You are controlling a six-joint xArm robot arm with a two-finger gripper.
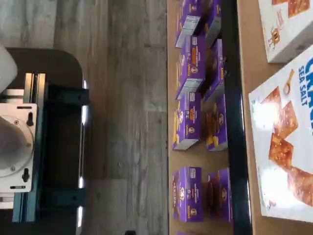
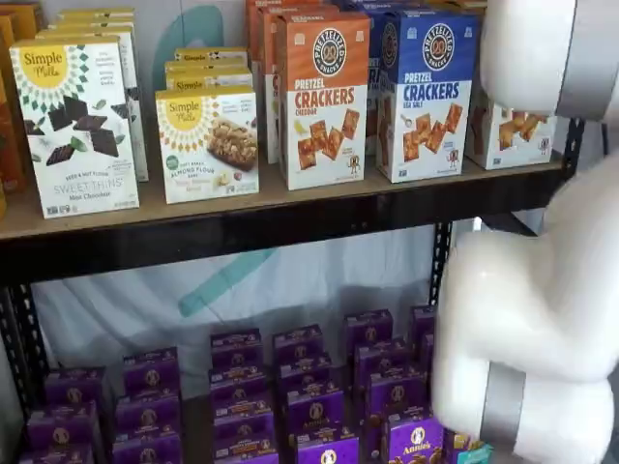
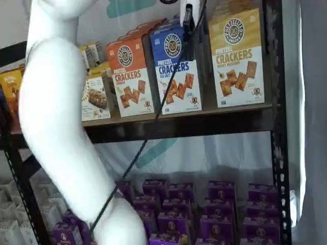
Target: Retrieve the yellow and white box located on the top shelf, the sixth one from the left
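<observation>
The tall cardboard cracker box with a yellow top, a round black logo and a white lower part picturing square brown crackers (image 3: 236,56) stands upright at the right end of the front row on the light-brown wooden top shelf with its black metal front beam (image 3: 204,121), just beside the black metal upright (image 3: 276,127). In a shelf view only its white lower part (image 2: 508,135) shows, the rest hidden by the white robot arm (image 2: 532,290). Just beside it stands the blue-topped sea-salt pretzel cracker box (image 3: 176,71), and beyond that the orange-topped cheddar cracker box (image 3: 130,76) — both upright and facing forward. The hand (image 3: 189,23) hangs from the top edge in front of the blue-topped box, apart from the yellow and white box; it stands wide and holds nothing, though it is seen too side-on to make out the gap clearly. A thin black cable (image 3: 153,122) runs down from it across the shelf beam. Further along the shelf stand white Simple Mills boxes with yellow sunbursts (image 2: 77,126). On the shelf below sit rows of small purple cardboard boxes (image 2: 242,387). The wrist view shows these purple boxes too, grey wood-look floor (image 1: 127,122), and a dark mount with teal brackets and a white round plate (image 1: 14,147) — not the hand.
</observation>
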